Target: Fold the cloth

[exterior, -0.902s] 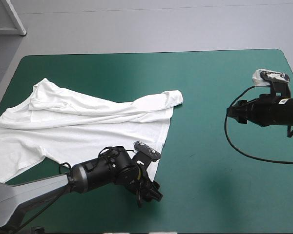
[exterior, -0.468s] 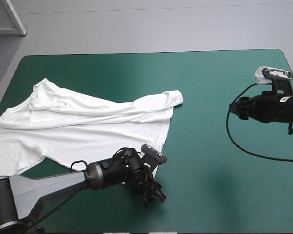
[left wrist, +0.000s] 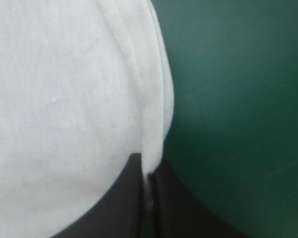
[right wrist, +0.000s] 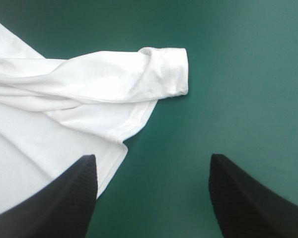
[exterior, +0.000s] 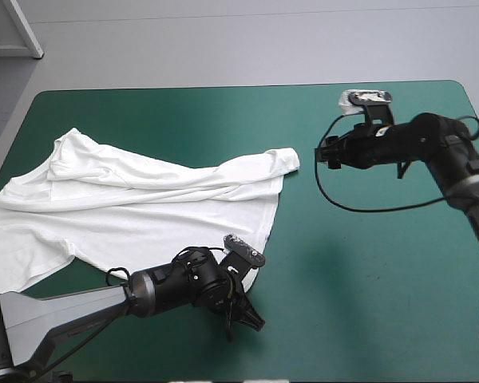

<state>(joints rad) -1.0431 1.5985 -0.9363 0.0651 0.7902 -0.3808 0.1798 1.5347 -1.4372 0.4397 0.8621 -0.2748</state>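
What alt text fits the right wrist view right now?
The right pincer is open and holds nothing, its black fingers wide apart above the teal-green cover. Ahead of it lies the white T-shirt, one sleeve reaching out across the bare cover.

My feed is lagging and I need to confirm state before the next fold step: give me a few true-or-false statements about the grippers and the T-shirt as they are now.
1. The left gripper is shut on the T-shirt at its near hem. True.
2. The right gripper is shut on the sleeve. False: it is open, and the sleeve lies ahead of it, not gripped.
3. The T-shirt is a folded bundle. False: it lies spread and wrinkled over the table's left part.
4. The sleeve's end rests on the teal-green cover. True.
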